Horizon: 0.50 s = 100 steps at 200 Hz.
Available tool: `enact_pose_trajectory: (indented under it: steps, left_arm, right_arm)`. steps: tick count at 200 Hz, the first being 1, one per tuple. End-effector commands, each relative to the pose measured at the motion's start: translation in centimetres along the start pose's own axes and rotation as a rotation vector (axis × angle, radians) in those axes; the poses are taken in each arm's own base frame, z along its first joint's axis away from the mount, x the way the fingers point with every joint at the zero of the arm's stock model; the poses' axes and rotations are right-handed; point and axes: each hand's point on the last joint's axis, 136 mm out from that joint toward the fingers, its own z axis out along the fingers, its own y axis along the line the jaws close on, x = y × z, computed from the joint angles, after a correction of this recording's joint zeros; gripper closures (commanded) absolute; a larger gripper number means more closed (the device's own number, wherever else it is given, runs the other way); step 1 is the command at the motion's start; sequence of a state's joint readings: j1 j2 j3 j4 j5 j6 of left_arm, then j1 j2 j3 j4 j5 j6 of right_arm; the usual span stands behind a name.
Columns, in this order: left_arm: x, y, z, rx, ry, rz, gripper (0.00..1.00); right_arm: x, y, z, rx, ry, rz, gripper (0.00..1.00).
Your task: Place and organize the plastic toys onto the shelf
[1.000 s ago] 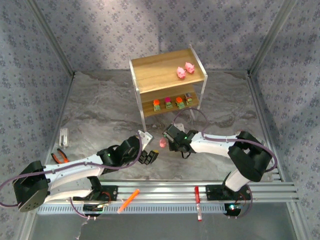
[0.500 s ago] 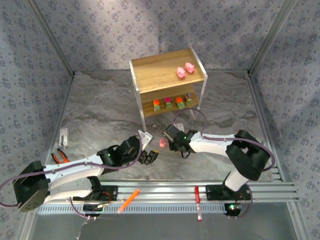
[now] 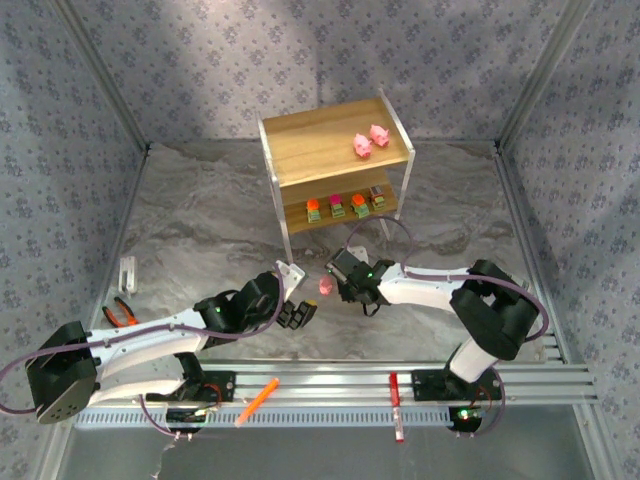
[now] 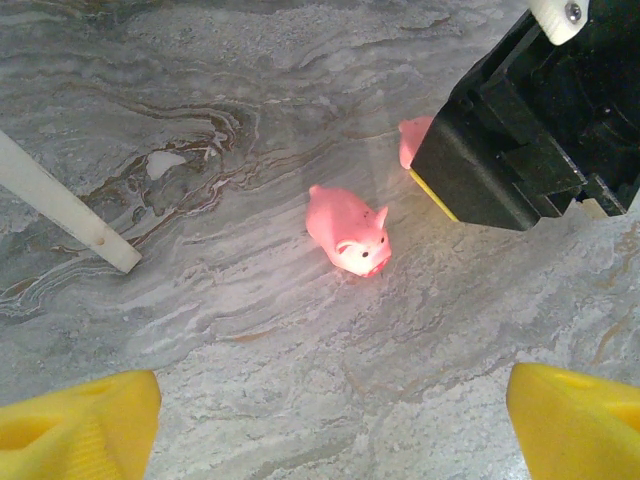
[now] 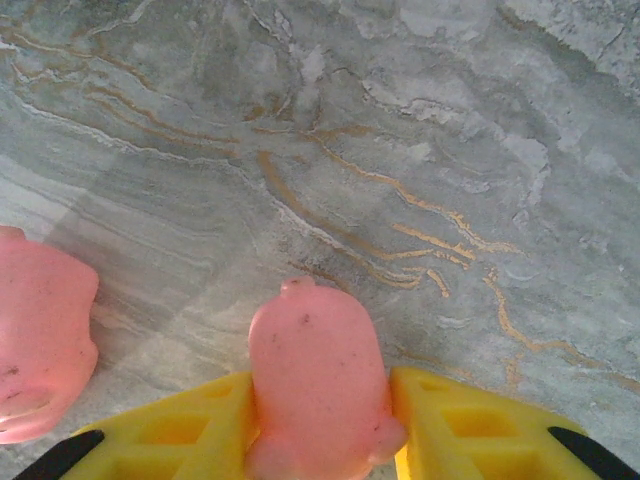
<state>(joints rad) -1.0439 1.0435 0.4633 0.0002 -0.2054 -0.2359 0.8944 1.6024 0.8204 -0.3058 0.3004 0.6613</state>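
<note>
1. While the right gripper (image 5: 320, 405) clamps a pig (image 5: 315, 365) at the bottom of its view, picking is in hand
2. Left gripper (image 4: 325, 425) is apart, facing a second pig (image 4: 348, 230) at frame centre
3. Next move, I think, needs a lift toward the shelf (image 3: 310, 145), upper centre

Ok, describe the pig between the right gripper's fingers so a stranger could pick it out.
From the shelf at the back, come forward to the right gripper in front of it. The pink pig sits between that gripper's yellow fingers; the other pig lies loose beside it, with nothing around it.
</note>
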Motion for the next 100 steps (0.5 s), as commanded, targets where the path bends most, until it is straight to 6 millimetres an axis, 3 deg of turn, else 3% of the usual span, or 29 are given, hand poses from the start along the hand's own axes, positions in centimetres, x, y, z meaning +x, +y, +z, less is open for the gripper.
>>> enact_pose_trajectory:
  steps: [1,100]
  left_arm:
    - [-0.9,-0.5,-0.1,0.017,-0.018,0.006,0.11]
    - [-0.9,-1.0,-0.1,0.048,-0.021,0.008,0.11]
  right_arm:
    - [0.2,-0.8,0.0,0.031,-0.001,-0.009,0.64]
    - [-1.4,-1.3,-3.4,0.040,-0.055,0.005,0.68]
